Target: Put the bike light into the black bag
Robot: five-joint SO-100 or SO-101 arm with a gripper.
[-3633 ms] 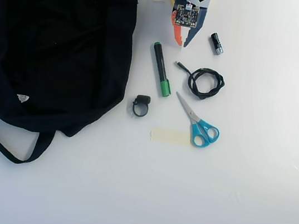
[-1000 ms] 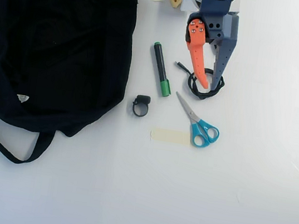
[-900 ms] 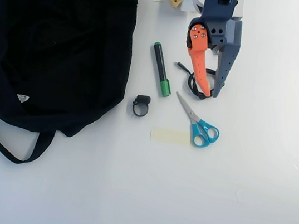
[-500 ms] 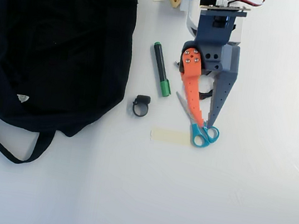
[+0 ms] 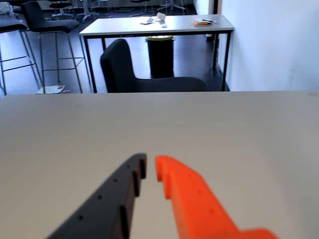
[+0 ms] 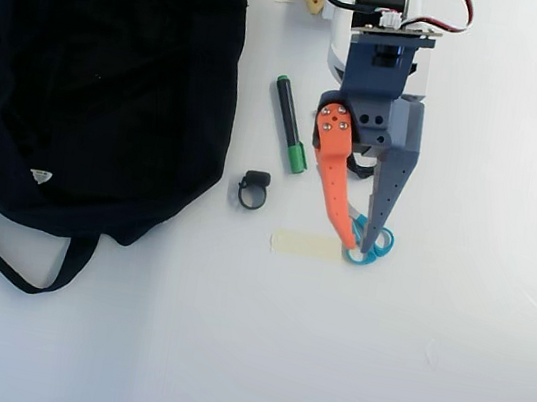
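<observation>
The bike light (image 6: pixel 253 190), a tiny black block with a ring strap, lies on the white table just right of the black bag (image 6: pixel 95 74). The bag is large and soft, with a white label and a strap trailing at the lower left. My gripper (image 6: pixel 358 245) has an orange and a dark grey finger. It points down the overhead view, to the right of the bike light and apart from it. Its fingertips are nearly together with nothing between them. In the wrist view the gripper (image 5: pixel 149 167) shows over bare table; the bike light and bag are out of that view.
A black marker with a green cap (image 6: pixel 290 123) lies between the bag and the arm. Blue scissor handles (image 6: pixel 379 246) lie under the fingertips, next to a strip of tape (image 6: pixel 305 245). The wrist view shows the table's far edge (image 5: pixel 159 92), with a chair (image 5: pixel 139 74) beyond it.
</observation>
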